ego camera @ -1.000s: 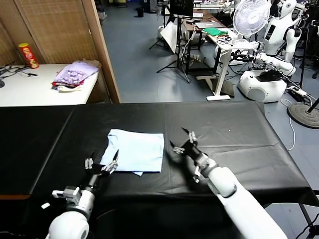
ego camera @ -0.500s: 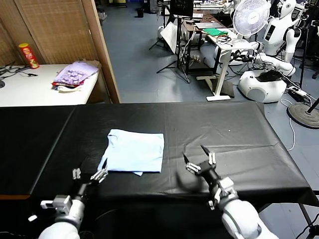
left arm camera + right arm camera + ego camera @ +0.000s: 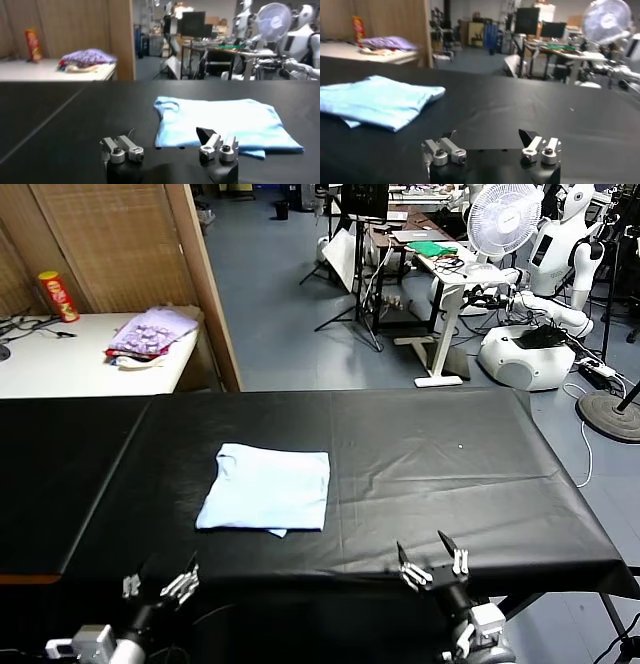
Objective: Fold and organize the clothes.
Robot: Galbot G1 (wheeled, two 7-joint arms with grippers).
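The clothes, a pale sky-blue T-shirt folded into a flat rectangle, lie on the black table left of its middle. The same folded shirt lies right of the middle in the left wrist view, and the shirt shows off to one side in the right wrist view. My left gripper is open at the table's front edge, well short of the shirt and holding nothing. My right gripper is open too, low at the front edge right of the shirt, with bare black cloth between its fingers.
A white side table at the far left carries a purple patterned cloth heap and a red can. Behind the black table stand a wooden screen, desks, a fan and white robots.
Both arms have drawn back from the shirt toward me, to the table's front edge. The folded shirt has not moved. Both grippers stay open.
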